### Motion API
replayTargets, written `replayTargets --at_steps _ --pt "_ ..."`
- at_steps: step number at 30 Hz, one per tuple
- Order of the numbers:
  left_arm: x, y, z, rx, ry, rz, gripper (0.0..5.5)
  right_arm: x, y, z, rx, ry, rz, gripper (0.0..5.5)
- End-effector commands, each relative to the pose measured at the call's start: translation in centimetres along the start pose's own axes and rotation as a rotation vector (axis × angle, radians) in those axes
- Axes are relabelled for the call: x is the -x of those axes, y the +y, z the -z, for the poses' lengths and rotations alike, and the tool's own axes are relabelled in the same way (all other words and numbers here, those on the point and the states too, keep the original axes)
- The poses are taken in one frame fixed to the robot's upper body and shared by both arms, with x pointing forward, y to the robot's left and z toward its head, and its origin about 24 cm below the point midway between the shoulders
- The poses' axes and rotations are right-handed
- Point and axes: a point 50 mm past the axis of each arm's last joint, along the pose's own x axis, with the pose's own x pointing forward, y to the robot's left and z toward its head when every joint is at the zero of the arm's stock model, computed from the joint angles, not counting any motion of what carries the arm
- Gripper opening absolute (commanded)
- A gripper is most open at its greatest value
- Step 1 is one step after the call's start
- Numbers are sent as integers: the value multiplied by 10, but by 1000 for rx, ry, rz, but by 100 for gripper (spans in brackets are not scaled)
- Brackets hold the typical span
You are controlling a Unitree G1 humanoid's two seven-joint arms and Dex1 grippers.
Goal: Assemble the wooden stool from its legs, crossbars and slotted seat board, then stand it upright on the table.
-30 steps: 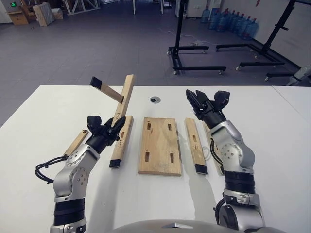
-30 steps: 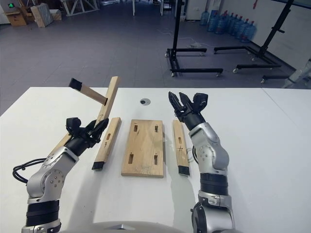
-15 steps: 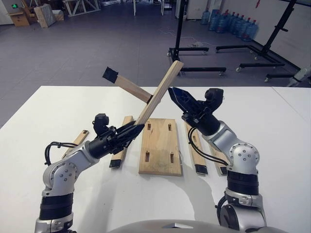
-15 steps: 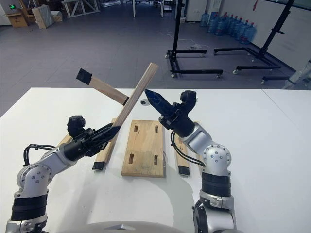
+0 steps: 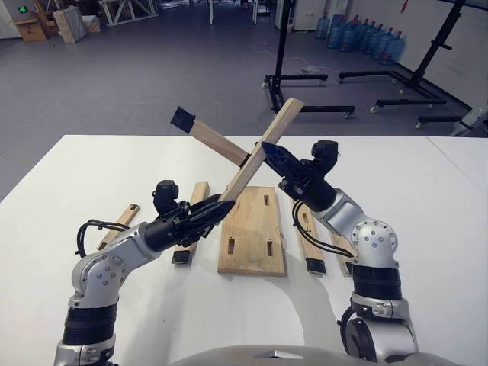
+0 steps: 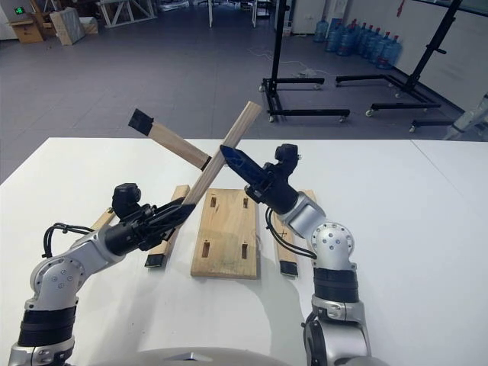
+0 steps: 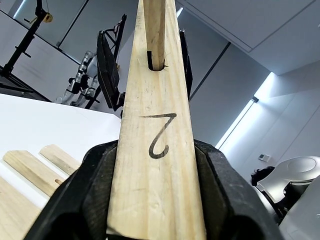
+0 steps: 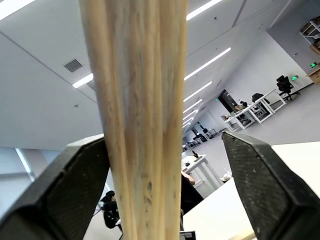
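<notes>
My left gripper (image 5: pixel 219 206) was clamped on the lower end of the stool leg marked 2 (image 5: pixel 280 122), holding it off the table (image 5: pixel 427 198) and slanted up and away over the far left corner of the slotted seat board (image 5: pixel 250 229), which lay flat at the table's middle. A crossbar (image 5: pixel 217 142) stuck out of the leg's slot toward the far left, black cap outermost. My right gripper (image 5: pixel 271 151) sat at the leg's mid-length, just above that joint, fingers spread with the leg between them; one finger (image 8: pixel 260 185) stood clear of the wood. Half a second earlier that gripper had hung beside the leg's upper end; since then it had dropped lower along the leg, and the leg had shifted slightly toward the right. One spare leg (image 5: pixel 191 221) (image 5: pixel 307 229) lay to the left of the board and two to its right.
</notes>
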Motion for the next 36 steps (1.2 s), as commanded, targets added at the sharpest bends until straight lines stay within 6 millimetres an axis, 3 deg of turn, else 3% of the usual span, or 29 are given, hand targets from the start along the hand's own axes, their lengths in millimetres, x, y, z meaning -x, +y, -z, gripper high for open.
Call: replayTargets --at_steps 1,9,17,18,23,27,30,32,36 --pt "-1 -2 0 -7 32 11 202 -5 5 -14 -12 -24 -61 368" --pt "1 2 4 -24 73 -14 202 -6 11 -23 -28 -14 -132 215" --pt "2 9 10 -31 57 -53 202 -2 18 -27 71 19 -153 212" --pt "2 9 11 -31 58 -59 239 -1 18 -27 113 26 -146 212" --pt "9 21 15 -14 47 -147 314 -1 19 -34 242 105 -137 211" --pt "28 38 20 4 42 -280 378 0 20 -52 494 220 -104 210" --pt "40 47 25 5 41 -366 415 0 8 -66 727 308 -51 210" --pt "45 47 30 16 56 -382 439 1 -22 -65 936 421 6 210" --pt "43 48 31 13 73 -371 503 4 -55 -53 1032 544 16 210"
